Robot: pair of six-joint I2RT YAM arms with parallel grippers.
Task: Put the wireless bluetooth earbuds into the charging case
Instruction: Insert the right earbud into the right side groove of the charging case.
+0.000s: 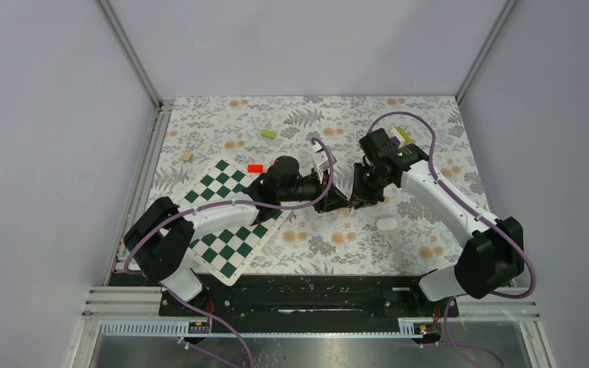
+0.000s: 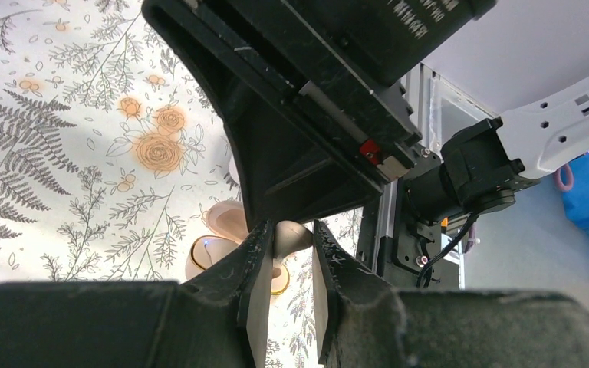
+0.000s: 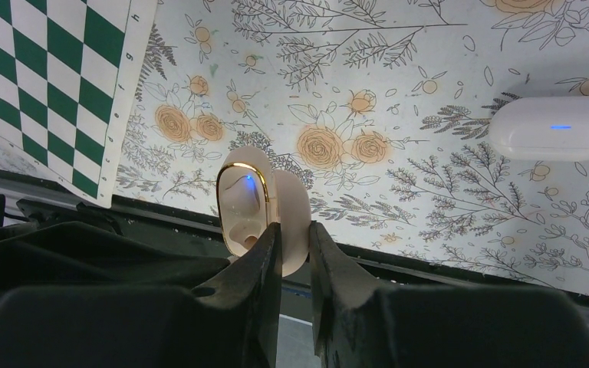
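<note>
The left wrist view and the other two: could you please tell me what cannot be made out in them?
Right wrist: the right gripper covers the lower part of the open peach case; whether an earbud sits inside cannot be told.
Left wrist: the left gripper hides most of the small beige piece it pinches; what it is is unclear.
Top external: both items are too small, masked by the grippers.

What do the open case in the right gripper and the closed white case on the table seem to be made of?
Open case: likely moulded plastic, pale beige, smooth satin look; its rim looks like gold metallic trim, perhaps only a coating.
White case: likely smooth plastic with a soft sheen; a blue light glows on its side.
</note>
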